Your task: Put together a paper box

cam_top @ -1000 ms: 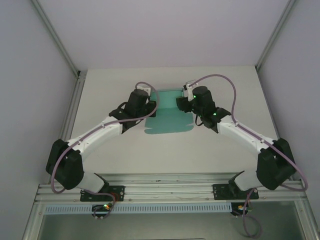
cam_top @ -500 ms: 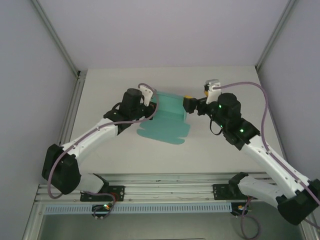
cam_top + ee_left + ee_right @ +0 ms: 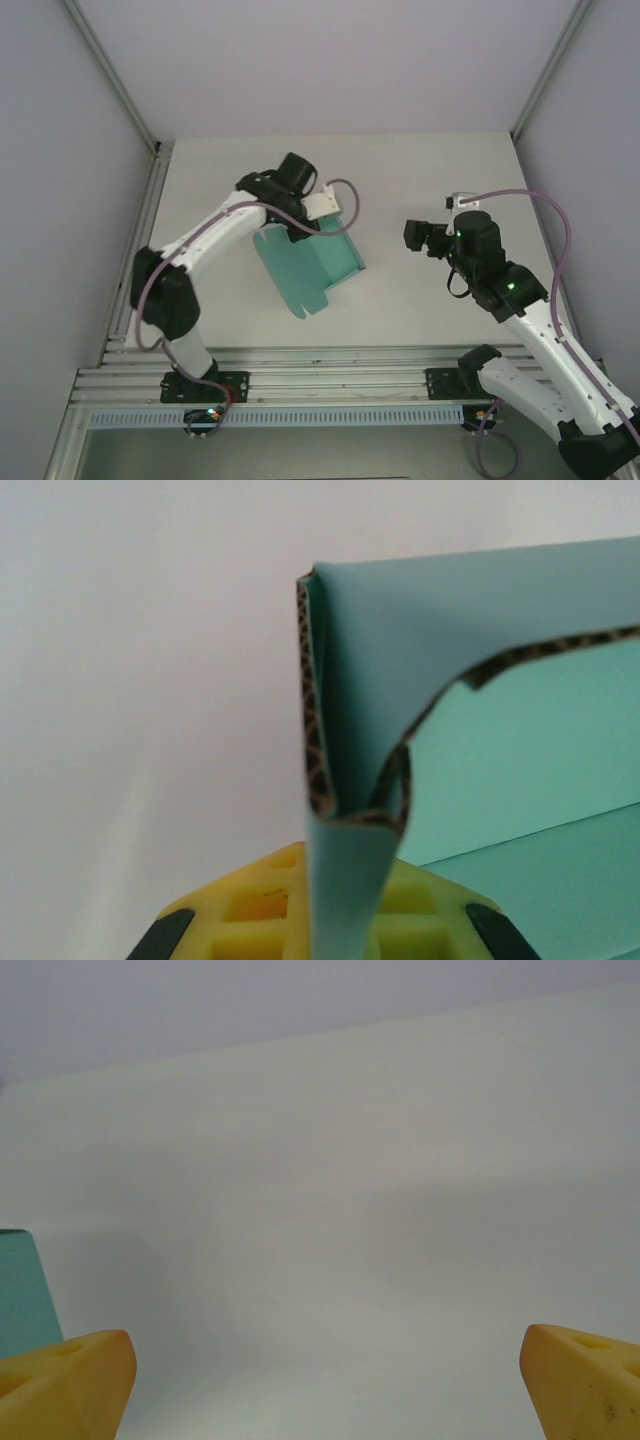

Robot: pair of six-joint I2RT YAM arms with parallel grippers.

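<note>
We note left gripper (image 3: 345,912) pinched tight on folded corrugated edge of teal paper box (image 3: 310,265). Left arm stretched forward, wrist bent. Box hangs tilted just under the fingers. Right gripper (image 3: 325,1390) spread wide, holding nothing, box well apart to its left.

Left gripper (image 3: 322,222) clamps the far edge of the paper box (image 3: 305,265), a partly folded teal sheet over mid-table (image 3: 420,320). Right gripper (image 3: 412,237) hangs well apart, right of it.

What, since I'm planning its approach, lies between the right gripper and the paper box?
Bare table separates right gripper and paper box, seen from the top external view.
</note>
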